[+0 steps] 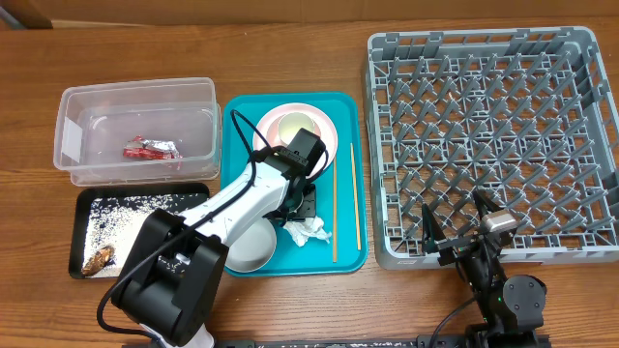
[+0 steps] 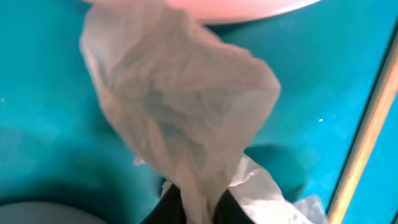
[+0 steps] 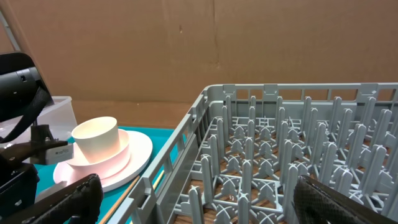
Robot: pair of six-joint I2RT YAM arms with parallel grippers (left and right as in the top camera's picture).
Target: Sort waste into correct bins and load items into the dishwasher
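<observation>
Two dark fingers of the left gripper were pinched on a lower fold of the crumpled white tissue. In the wrist view the tissue billowed loose over the teal tray, just below the edge of the pale pink plate. Whether the paper had left the tray surface I could not tell. Only a thin twist seemed caught, so the main risk, as I judged it, was tearing or slipping free on the lift and leaving a scrap behind.

From overhead the tissue sat between the white bowl and the chopsticks, near both. A trailing corner could drag a stick or snag the bowl's rim. The small white cup stood on the plate beside the arm's wrist, and a careless swing toward the bins might knock it.

Further left, the clear tub held the red wrapper and the black tray held grains. A drop into the wrong one would be a sorting error.

Well apart, the right gripper hung wide open and empty at the near edge of the grey rack
</observation>
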